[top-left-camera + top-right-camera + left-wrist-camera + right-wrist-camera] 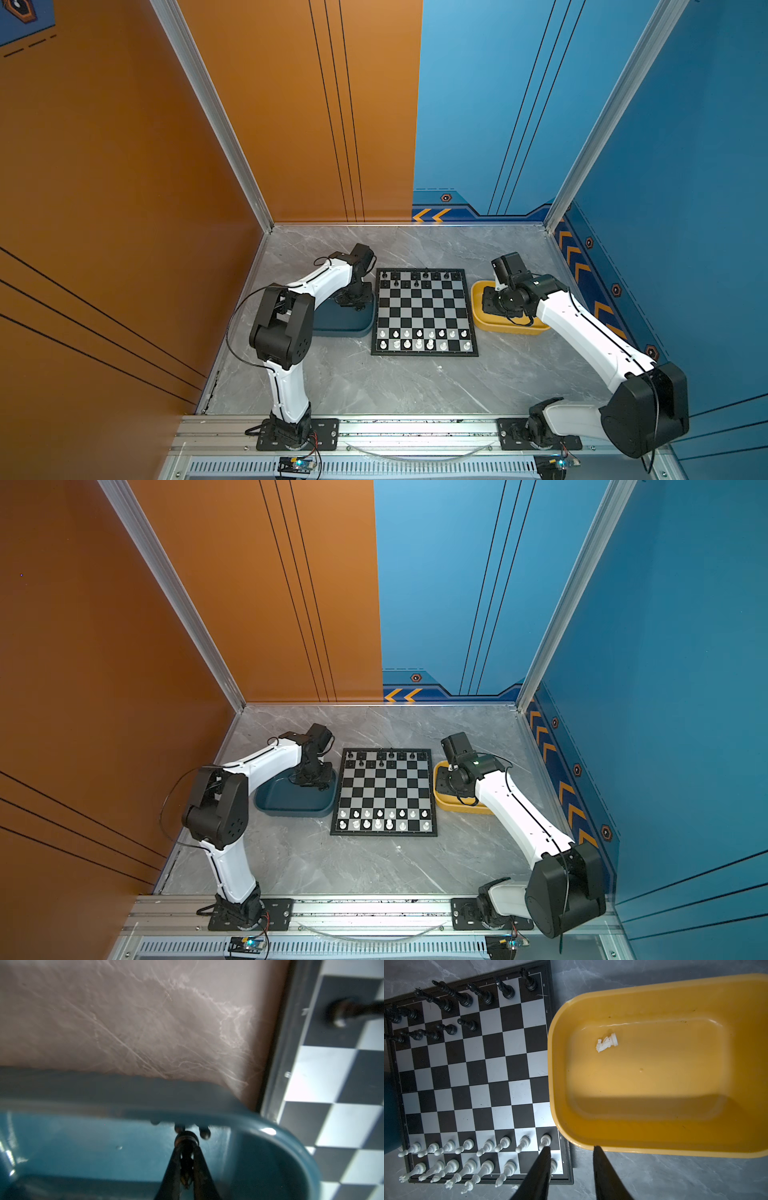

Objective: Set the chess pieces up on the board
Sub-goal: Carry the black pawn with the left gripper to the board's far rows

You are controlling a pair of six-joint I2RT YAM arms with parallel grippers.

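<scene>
The board (424, 311) (384, 791) lies mid-table. White chess pieces (467, 1145) fill its two near rows except one back-row square. Black chess pieces (465, 999) stand on part of its two far rows. My left gripper (187, 1145) (355, 305) is down in the dark teal tray (270, 1126), shut on a black chess piece (187, 1138). My right gripper (571, 1149) (490, 303) hangs open and empty over the near rim of the yellow tray (654, 1147). A white knight (606, 1042) lies on its side in that tray.
The teal tray (345, 328) touches the board's left edge; the yellow tray (515, 328) sits just off its right edge. Three small black pieces (204, 1133) rest by the teal tray's wall. Booth walls close in the back and both sides.
</scene>
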